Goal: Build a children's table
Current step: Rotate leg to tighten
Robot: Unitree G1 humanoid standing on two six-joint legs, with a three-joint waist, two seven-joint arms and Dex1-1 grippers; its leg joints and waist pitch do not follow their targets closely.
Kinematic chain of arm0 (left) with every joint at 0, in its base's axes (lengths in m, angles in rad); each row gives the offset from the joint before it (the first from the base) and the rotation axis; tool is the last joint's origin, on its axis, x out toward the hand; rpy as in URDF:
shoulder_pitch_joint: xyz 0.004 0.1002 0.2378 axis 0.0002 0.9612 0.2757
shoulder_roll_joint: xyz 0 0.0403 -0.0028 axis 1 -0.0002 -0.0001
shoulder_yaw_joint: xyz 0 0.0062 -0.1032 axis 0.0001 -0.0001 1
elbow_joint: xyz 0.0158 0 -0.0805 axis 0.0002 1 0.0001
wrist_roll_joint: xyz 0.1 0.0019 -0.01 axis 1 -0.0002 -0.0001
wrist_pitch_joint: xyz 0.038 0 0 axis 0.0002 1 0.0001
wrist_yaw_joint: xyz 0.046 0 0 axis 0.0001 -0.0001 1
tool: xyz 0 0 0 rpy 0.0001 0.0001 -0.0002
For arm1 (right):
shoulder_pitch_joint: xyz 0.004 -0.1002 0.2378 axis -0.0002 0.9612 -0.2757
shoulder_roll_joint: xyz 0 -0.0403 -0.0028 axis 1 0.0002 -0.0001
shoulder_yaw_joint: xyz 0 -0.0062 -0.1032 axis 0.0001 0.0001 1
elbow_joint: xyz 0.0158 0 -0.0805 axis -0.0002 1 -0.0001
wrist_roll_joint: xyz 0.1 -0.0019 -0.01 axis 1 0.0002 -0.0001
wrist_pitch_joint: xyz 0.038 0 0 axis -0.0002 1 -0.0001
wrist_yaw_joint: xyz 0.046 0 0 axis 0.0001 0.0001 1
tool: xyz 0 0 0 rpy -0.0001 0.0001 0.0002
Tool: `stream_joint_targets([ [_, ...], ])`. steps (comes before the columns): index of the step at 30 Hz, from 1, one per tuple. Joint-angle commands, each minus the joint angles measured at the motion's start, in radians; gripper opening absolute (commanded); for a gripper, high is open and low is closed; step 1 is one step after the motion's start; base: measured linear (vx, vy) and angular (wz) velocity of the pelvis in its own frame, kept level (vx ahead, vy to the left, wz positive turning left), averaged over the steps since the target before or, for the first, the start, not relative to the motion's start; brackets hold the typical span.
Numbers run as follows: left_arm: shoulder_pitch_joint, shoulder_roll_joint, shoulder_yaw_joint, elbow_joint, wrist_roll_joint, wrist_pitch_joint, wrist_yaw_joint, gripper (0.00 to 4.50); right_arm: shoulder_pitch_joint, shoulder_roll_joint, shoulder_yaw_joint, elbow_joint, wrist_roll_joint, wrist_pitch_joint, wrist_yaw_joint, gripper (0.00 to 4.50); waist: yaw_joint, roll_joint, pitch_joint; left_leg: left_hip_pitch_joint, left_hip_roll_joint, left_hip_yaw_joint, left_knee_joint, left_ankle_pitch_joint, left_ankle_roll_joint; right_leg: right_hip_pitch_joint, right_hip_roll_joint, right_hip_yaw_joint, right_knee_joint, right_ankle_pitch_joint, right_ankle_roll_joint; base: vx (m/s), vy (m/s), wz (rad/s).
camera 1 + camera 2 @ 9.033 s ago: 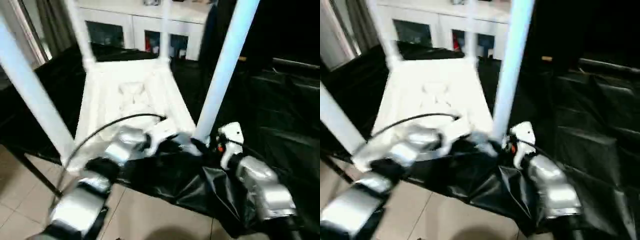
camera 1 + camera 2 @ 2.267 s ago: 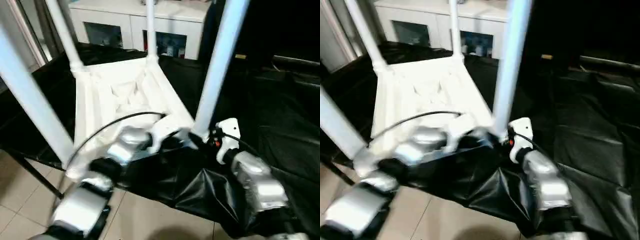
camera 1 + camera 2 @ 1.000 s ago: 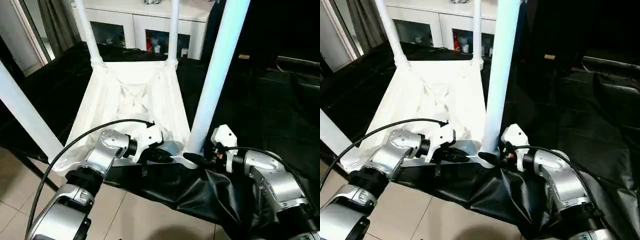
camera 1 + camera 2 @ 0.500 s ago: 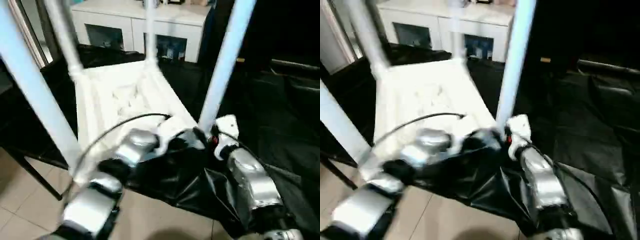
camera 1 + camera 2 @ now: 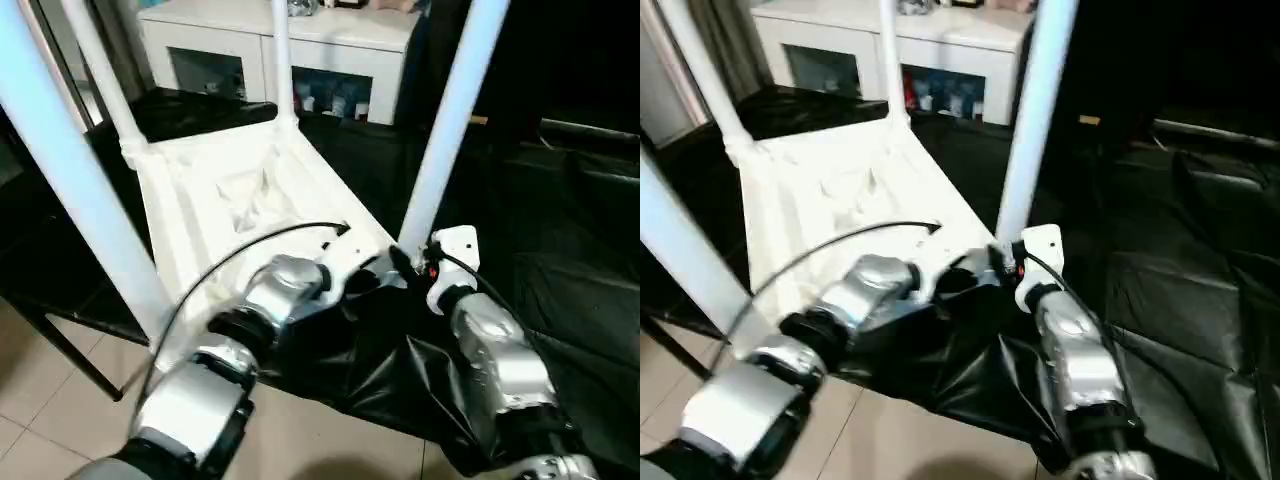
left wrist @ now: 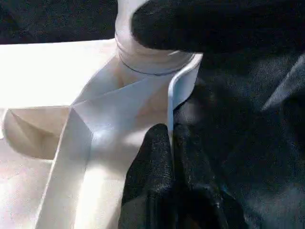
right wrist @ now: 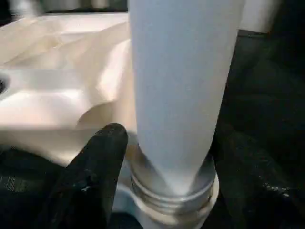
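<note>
White plastic, the children's table (image 5: 240, 205) lies upside down on the black-draped surface (image 5: 560, 290), its ribbed underside up and 4 legs standing in the corner sockets. At the near right corner the right claw (image 7: 167, 191) straddles the base of a leg (image 7: 178, 90), one black finger on each side; I cannot tell whether it grips. The left claw (image 6: 172, 138) is clenched, fingertips pressed together against the top's rim beside that socket. A white cabinet (image 5: 290, 50) stands behind.
</note>
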Motion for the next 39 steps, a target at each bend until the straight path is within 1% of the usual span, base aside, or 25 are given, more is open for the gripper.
stream_joint_targets([
  [1,0.022,0.007,0.003,-0.037,-0.047,-0.038,-0.094,0.00,0.006,-0.036,0.057,-0.045,0.013,0.012,0.118,3.29,0.008,-0.022,-0.049,0.001,0.029,-0.015,-0.064,-0.255,0.093,0.049,-0.049,0.031,-0.081,-0.339,-0.171,0.000,0.000,0.00],
  [2,0.031,0.031,-0.002,-0.048,-0.053,-0.029,-0.145,0.00,0.018,-0.089,0.084,-0.060,0.005,0.018,0.192,3.29,0.011,-0.020,-0.050,0.005,0.032,-0.014,-0.063,-0.250,0.096,0.047,-0.049,0.032,-0.077,-0.316,-0.182,0.000,0.000,0.00],
  [3,0.046,0.049,-0.003,-0.068,-0.071,-0.031,-0.215,0.00,0.033,-0.135,0.109,-0.074,0.001,0.017,0.266,3.29,0.009,-0.022,-0.050,0.003,0.032,-0.012,-0.061,-0.243,0.102,0.047,-0.048,0.033,-0.074,-0.289,-0.196,0.000,0.000,0.00],
  [4,0.054,0.058,-0.002,-0.080,-0.083,-0.039,-0.256,0.00,0.040,-0.155,0.119,-0.080,0.004,0.014,0.304,3.29,0.011,-0.022,-0.050,0.002,0.032,-0.013,-0.061,-0.237,0.104,0.049,-0.050,0.032,-0.073,-0.283,-0.201,0.000,0.000,0.00],
  [5,0.054,0.058,-0.002,-0.080,-0.083,-0.039,-0.256,0.00,0.040,-0.155,0.119,-0.080,0.004,0.014,0.304,3.29,0.012,-0.022,-0.050,0.001,0.032,-0.012,-0.060,-0.228,0.110,0.049,-0.051,0.034,-0.070,-0.269,-0.207,0.000,0.000,0.00],
  [7,0.084,0.089,-0.002,-0.130,-0.113,-0.030,-0.361,0.00,0.051,-0.197,0.132,-0.094,0.020,0.018,0.392,3.29,0.012,-0.021,-0.050,0.002,0.034,-0.011,-0.060,-0.226,0.112,0.048,-0.051,0.034,-0.070,-0.263,-0.218,0.000,0.000,0.00],
  [8,0.089,0.096,-0.003,-0.140,-0.117,-0.025,-0.378,0.00,0.051,-0.202,0.134,-0.096,0.022,0.019,0.405,3.29,0.016,-0.025,-0.051,0.003,0.036,-0.012,-0.060,-0.226,0.113,0.050,-0.053,0.034,-0.066,-0.257,-0.226,0.000,0.000,0.00],
  [9,0.112,0.126,-0.014,-0.180,-0.126,-0.011,-0.437,0.00,0.051,-0.218,0.142,-0.104,0.031,0.022,0.443,3.29,0.017,-0.021,-0.048,0.004,0.037,-0.011,-0.062,-0.230,0.114,0.048,-0.052,0.035,-0.067,-0.261,-0.229,0.000,0.000,0.00],
  [10,0.121,0.137,-0.019,-0.198,-0.130,-0.003,-0.459,0.00,0.050,-0.222,0.145,-0.104,0.031,0.021,0.451,3.29,0.017,-0.021,-0.048,0.004,0.038,-0.012,-0.062,-0.233,0.112,0.048,-0.053,0.035,-0.067,-0.264,-0.230,0.000,0.000,0.00],
  [11,0.130,0.146,-0.021,-0.214,-0.133,0.005,-0.475,0.00,0.049,-0.227,0.150,-0.105,0.034,0.021,0.458,3.29,0.016,-0.024,-0.047,0.005,0.038,-0.010,-0.063,-0.244,0.108,0.045,-0.051,0.036,-0.068,-0.279,-0.229,0.000,0.000,0.00],
  [12,0.140,0.155,-0.023,-0.233,-0.139,0.012,-0.494,0.00,0.048,-0.230,0.153,-0.105,0.037,0.021,0.465,3.29,0.019,-0.021,-0.048,0.008,0.040,-0.011,-0.064,-0.251,0.098,0.045,-0.053,0.036,-0.068,-0.291,-0.229,0.000,0.000,0.00],
  [16,0.168,0.181,-0.011,-0.283,-0.146,0.035,-0.519,0.00,0.046,-0.243,0.170,-0.104,0.039,0.025,0.510,3.29,0.022,-0.021,-0.044,0.010,0.040,-0.010,-0.067,-0.273,0.079,0.041,-0.052,0.038,-0.071,-0.329,-0.216,0.000,0.000,0.00],
  [18,0.170,0.184,-0.004,-0.286,-0.142,0.037,-0.514,0.00,0.046,-0.242,0.175,-0.099,0.033,0.019,0.520,3.29,0.022,-0.022,-0.044,0.009,0.039,-0.011,-0.068,-0.273,0.072,0.041,-0.052,0.038,-0.072,-0.339,-0.203,0.000,0.000,0.00],
  [19,0.173,0.186,-0.003,-0.294,-0.144,0.041,-0.516,0.00,0.046,-0.242,0.177,-0.097,0.033,0.017,0.522,3.04,0.022,-0.022,-0.044,0.009,0.039,-0.011,-0.068,-0.272,0.071,0.042,-0.052,0.038,-0.072,-0.339,-0.202,0.000,0.000,0.00],
  [20,0.173,0.185,0.003,-0.296,-0.146,0.042,-0.505,0.00,0.044,-0.237,0.177,-0.090,0.035,0.012,0.523,2.97,0.021,-0.027,-0.045,0.008,0.039,-0.011,-0.067,-0.266,0.071,0.042,-0.052,0.038,-0.072,-0.338,-0.199,0.000,0.000,0.00],
  [22,0.173,0.185,0.005,-0.300,-0.149,0.044,-0.499,0.00,0.042,-0.235,0.177,-0.085,0.038,0.008,0.523,2.92,0.023,-0.023,-0.045,0.008,0.038,-0.011,-0.067,-0.257,0.071,0.042,-0.053,0.039,-0.071,-0.337,-0.197,0.000,0.000,0.00],
  [25,0.177,0.187,0.002,-0.310,-0.152,0.053,-0.502,0.00,0.039,-0.235,0.179,-0.079,0.042,0.002,0.528,2.74,0.022,-0.024,-0.045,0.008,0.038,-0.011,-0.067,-0.254,0.073,0.042,-0.051,0.038,-0.071,-0.326,-0.199,0.000,0.000,0.00],
  [28,0.182,0.187,0.002,-0.320,-0.152,0.061,-0.503,0.00,0.042,-0.232,0.175,-0.074,0.044,0.000,0.533,2.73,0.022,-0.023,-0.045,0.008,0.038,-0.011,-0.066,-0.257,0.072,0.042,-0.052,0.038,-0.071,-0.329,-0.200,0.000,0.000,0.00],
  [32,0.189,0.187,0.003,-0.325,-0.150,0.068,-0.501,0.00,0.058,-0.224,0.171,-0.071,0.044,0.000,0.526,2.71,0.022,-0.023,-0.047,0.007,0.038,-0.010,-0.065,-0.243,0.077,0.043,-0.051,0.038,-0.068,-0.301,-0.207,0.000,0.000,0.00],
  [34,0.169,0.153,0.008,-0.267,-0.105,0.059,-0.358,0.00,0.062,-0.176,0.129,-0.038,0.027,-0.004,0.392,2.71,0.020,-0.021,-0.046,0.007,0.037,-0.010,-0.065,-0.247,0.074,0.041,-0.050,0.038,-0.068,-0.298,-0.210,0.000,0.000,0.00],
  [35,0.159,0.138,0.010,-0.246,-0.090,0.053,-0.306,0.00,0.061,-0.159,0.116,-0.026,0.017,-0.006,0.341,2.71,0.018,-0.024,-0.045,0.008,0.035,-0.009,-0.065,-0.256,0.067,0.039,-0.049,0.037,-0.071,-0.319,-0.204,0.000,0.000,0.00],
  [36,0.144,0.110,0.012,-0.214,-0.070,0.052,-0.224,0.00,0.058,-0.127,0.097,-0.010,-0.002,0.003,0.249,2.71,0.017,-0.023,-0.044,0.008,0.034,-0.009,-0.065,-0.258,0.060,0.037,-0.048,0.037,-0.073,-0.333,-0.198,0.000,0.000,0.00],
  [37,0.127,0.075,0.015,-0.184,-0.055,0.060,-0.143,0.00,0.054,-0.091,0.079,0.007,-0.023,0.017,0.147,2.71,0.015,-0.025,-0.044,0.011,0.032,-0.011,-0.066,-0.275,0.046,0.037,-0.049,0.035,-0.078,-0.377,-0.185,0.000,0.000,0.00],
  [38,0.127,0.075,0.015,-0.184,-0.055,0.060,-0.143,0.00,0.054,-0.091,0.079,0.007,-0.023,0.017,0.147,2.71,0.012,-0.025,-0.044,0.010,0.032,-0.012,-0.067,-0.278,0.037,0.037,-0.048,0.035,-0.079,-0.397,-0.174,0.000,0.000,0.00],
  [39,0.102,0.025,0.026,-0.148,-0.053,0.081,-0.057,0.00,0.047,-0.037,0.053,0.020,-0.034,0.046,0.031,2.71,0.010,-0.028,-0.043,0.012,0.030,-0.011,-0.067,-0.286,0.038,0.035,-0.048,0.036,-0.083,-0.414,-0.164,0.000,0.000,0.00],
])
